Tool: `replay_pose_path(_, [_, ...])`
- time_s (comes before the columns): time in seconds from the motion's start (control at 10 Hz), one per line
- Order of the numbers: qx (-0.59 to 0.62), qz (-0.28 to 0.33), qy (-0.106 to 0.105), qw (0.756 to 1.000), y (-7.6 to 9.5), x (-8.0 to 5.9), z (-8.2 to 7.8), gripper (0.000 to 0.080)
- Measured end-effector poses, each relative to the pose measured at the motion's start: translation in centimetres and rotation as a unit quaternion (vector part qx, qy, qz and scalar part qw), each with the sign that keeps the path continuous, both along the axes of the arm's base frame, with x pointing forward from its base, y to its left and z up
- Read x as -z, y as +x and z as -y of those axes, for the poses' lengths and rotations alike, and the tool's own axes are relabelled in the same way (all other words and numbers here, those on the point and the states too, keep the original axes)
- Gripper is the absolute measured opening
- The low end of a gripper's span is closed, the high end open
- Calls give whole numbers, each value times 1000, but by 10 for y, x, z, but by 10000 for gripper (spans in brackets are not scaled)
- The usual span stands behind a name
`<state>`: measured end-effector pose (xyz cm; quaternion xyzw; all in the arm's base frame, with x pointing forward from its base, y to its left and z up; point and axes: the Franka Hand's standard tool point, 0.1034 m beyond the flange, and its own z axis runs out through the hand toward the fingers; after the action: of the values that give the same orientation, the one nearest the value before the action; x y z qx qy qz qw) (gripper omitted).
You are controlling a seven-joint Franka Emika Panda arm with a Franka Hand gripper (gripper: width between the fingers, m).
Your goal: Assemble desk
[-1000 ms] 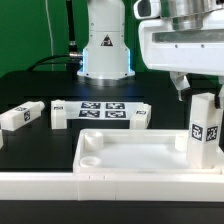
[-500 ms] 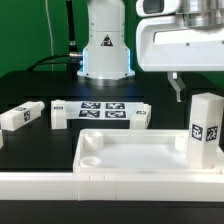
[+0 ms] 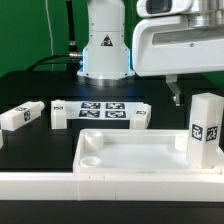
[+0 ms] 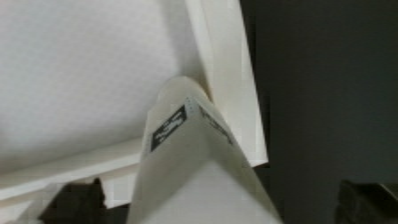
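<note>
The white desk top (image 3: pixel 130 152) lies tray-side up at the front. One white tagged leg (image 3: pixel 205 130) stands upright in its corner socket at the exterior view's right. My gripper (image 3: pixel 196 88) hangs above that leg without touching it. One finger (image 3: pixel 177 94) shows, and the other is out of frame. In the wrist view the leg (image 4: pixel 199 150) rises over the desk top (image 4: pixel 89 80) toward my gripper (image 4: pixel 217 205). The fingers (image 4: pixel 71 200) stand wide apart on either side of it, open and empty. Three more legs (image 3: pixel 22 115) (image 3: pixel 60 112) (image 3: pixel 140 117) lie behind the top.
The marker board (image 3: pixel 100 110) lies flat among the loose legs. The robot base (image 3: pixel 105 50) stands at the back. A low white border wall (image 3: pixel 100 186) runs along the front edge. The table is black.
My gripper has turned at about the same height, still above the upright leg. The leg and the desk top have not moved.
</note>
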<state>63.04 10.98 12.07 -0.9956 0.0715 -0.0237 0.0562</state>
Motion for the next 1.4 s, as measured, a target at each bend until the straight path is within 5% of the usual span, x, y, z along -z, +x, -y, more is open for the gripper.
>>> replay_pose_path(0.6, [-230,25,-20,973,0,3,3,649])
replay_pose_path(0.7, [-264,29,-22,964,0,3,3,525])
replay_pose_path(0.8, [-258,28,-21,965,0,3,3,525])
replay_pose_path(1.0, [-258,28,-22,966,0,3,4,290])
replay_pose_path(1.4, [-226,25,-19,974,0,3,5,291])
